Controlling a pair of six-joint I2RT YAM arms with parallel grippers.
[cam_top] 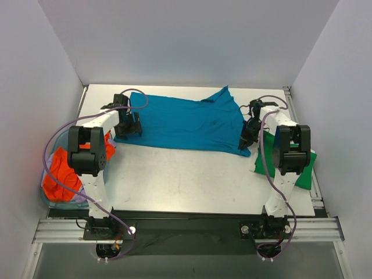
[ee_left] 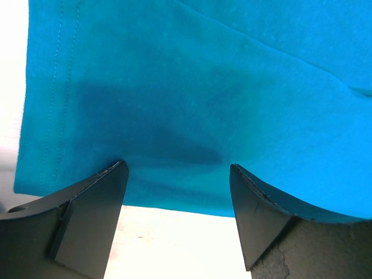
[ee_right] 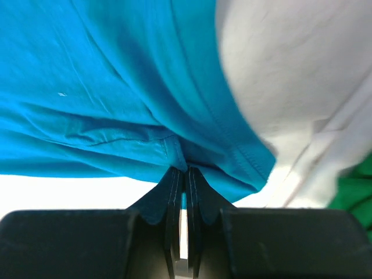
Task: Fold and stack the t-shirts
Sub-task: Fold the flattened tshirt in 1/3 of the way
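Note:
A large teal-blue t-shirt point(cam_top: 186, 123) lies spread across the back of the table. My left gripper point(cam_top: 129, 129) sits at its left near corner, open, with the hem point(ee_left: 174, 197) between the two fingers and nothing clamped. My right gripper point(cam_top: 246, 141) is at the shirt's right near corner, shut on a pinch of the teal cloth point(ee_right: 185, 160). A bright green t-shirt point(cam_top: 306, 168) lies folded at the right edge, partly under the right arm. An orange t-shirt point(cam_top: 61, 174) sits bunched in the basket at the left, a lavender one point(cam_top: 74, 199) beneath it.
A light blue basket point(cam_top: 49, 197) stands at the table's left edge beside the left arm. White walls close in the table at the back and both sides. Bare white tabletop point(cam_top: 192, 180) stretches in front of the teal shirt.

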